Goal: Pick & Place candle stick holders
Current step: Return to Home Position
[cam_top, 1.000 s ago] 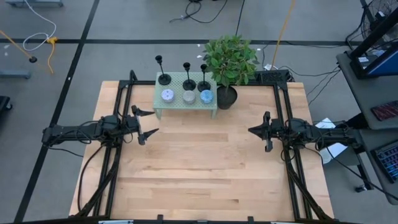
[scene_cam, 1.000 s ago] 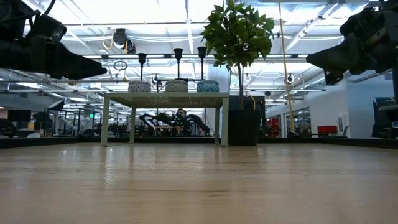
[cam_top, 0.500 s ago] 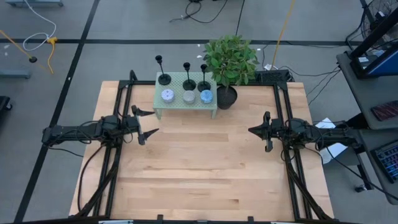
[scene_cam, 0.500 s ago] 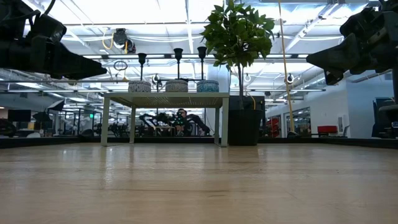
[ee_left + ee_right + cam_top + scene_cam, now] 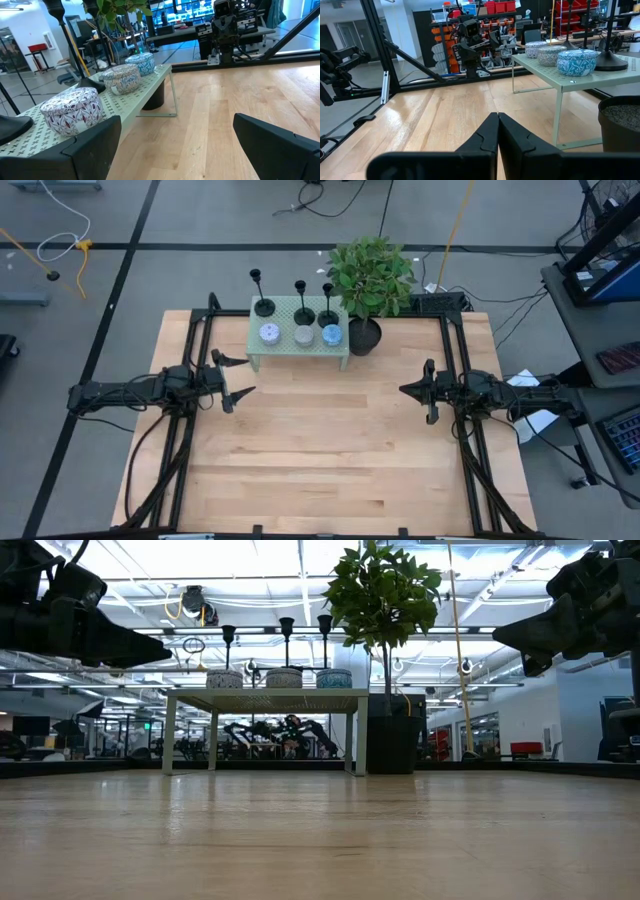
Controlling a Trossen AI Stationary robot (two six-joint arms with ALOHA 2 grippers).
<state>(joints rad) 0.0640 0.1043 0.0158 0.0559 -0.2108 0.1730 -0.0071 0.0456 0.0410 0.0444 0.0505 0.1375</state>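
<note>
Three matte-black candle stick holders (image 5: 263, 306) (image 5: 303, 315) (image 5: 328, 318) stand on their disc bases along the far side of a pale green perforated stand (image 5: 298, 345); they also show in the low view (image 5: 286, 628). My left gripper (image 5: 238, 377) is open and empty, above the table near the stand's left end. My right gripper (image 5: 415, 390) is shut and empty, above the table's right side.
Three patterned round tins (image 5: 301, 335) sit along the stand's near side. A potted plant in a black pot (image 5: 365, 335) stands by the stand's right end. Black frame rails (image 5: 186, 425) run along both table sides.
</note>
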